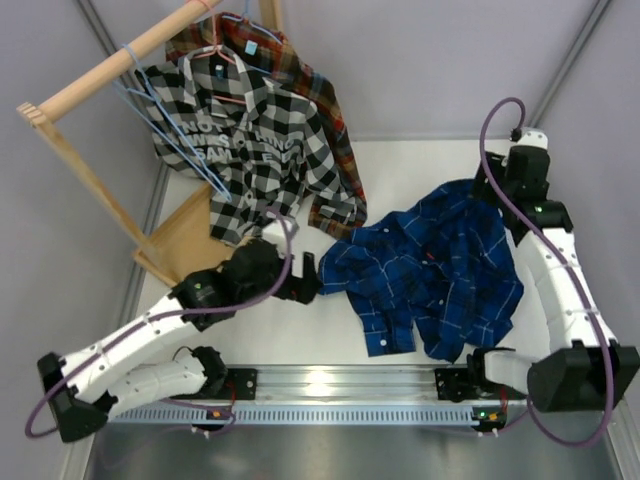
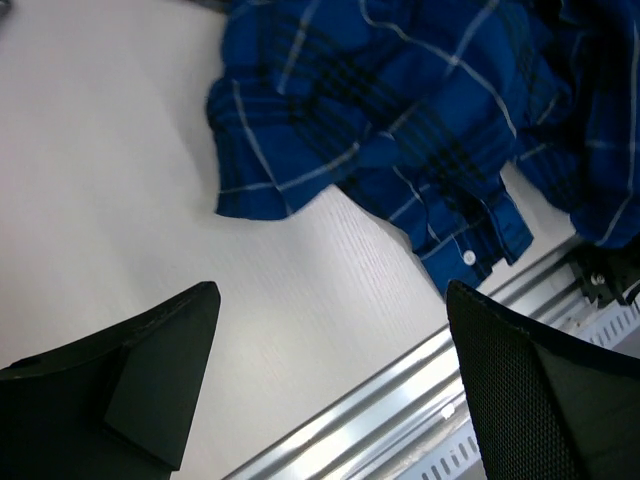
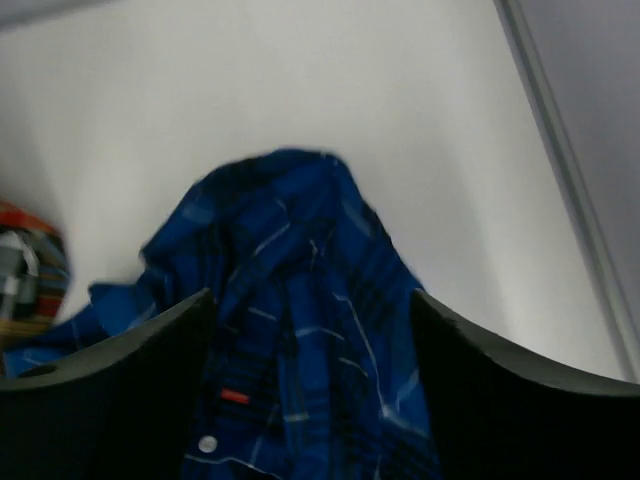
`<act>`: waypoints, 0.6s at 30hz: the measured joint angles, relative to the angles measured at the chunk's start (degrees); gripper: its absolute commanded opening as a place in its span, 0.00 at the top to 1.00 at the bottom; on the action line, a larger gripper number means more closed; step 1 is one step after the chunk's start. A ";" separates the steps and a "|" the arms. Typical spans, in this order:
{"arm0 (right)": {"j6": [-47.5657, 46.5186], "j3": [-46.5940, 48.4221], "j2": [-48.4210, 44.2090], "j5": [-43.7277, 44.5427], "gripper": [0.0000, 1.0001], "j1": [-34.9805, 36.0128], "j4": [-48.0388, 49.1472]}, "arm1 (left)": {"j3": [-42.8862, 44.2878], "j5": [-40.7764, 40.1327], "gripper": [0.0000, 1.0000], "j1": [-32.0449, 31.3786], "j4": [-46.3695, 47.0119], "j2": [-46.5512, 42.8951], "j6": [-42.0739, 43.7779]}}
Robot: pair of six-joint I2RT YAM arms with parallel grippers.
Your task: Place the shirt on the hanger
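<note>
Two black fingers (image 2: 150, 370) of my left claw (image 2: 332, 300) fill the bottom corners of the left wrist view. They are wide apart and hold nothing. Between them I see only the white worktop (image 2: 100, 180) and a shiny metal rail (image 2: 400, 400) at the bottom right. Just past the tips, in the upper half of that view, lies a bunched edge of the shirt (image 2: 380, 110), dark blue with thin pale lines and a white button.

My right claw (image 3: 310, 300) is wide apart too. In the right wrist view the shirt sits in the gap between its fingers (image 3: 480, 400), with a small red tag (image 3: 235, 396) low in the frame. I cannot tell if the fingers touch the cloth.

From above, the shirt lies crumpled on the worktop, right of the middle. My left claw (image 1: 308, 278) is just beside its left edge, and my right claw (image 1: 497, 188) is at its upper right.

The hanger (image 1: 160, 128), thin light-blue wire, hangs on a wooden rail (image 1: 120, 60) in the upper left, well apart from the shirt. A black-and-white checked shirt (image 1: 250, 140) and a red-brown plaid shirt (image 1: 320, 110) hang there too.
</note>
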 measured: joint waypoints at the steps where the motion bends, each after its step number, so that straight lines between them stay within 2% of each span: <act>1: 0.09 0.00 1.97 0.20 0.05 -0.17 -0.74 | 0.26 -3.13 0.02 -4.72 0.85 1.88 -1.11; 2: 0.20 0.00 3.50 0.42 0.01 -0.20 -1.86 | 0.42 -6.14 0.02 -9.16 1.31 3.65 -2.43; 3: 0.44 0.00 4.35 0.72 0.01 -0.07 -2.91 | 0.44 -8.22 0.02 -11.58 1.42 4.50 -3.34; 6: 0.46 0.50 4.44 1.90 0.01 2.19 -4.26 | 0.44 -13.66 0.02 -14.82 1.42 5.42 -5.84; 11: -3.41 7.34 8.74 -2.27 0.15 11.96 -2.84 | 0.39 -19.08 0.02 -14.86 1.53 2.64 -8.09; 18: -7.82 15.58 31.56 -6.27 0.32 19.37 -1.70 | 0.37 -20.57 0.02 -14.86 1.51 -1.73 -8.17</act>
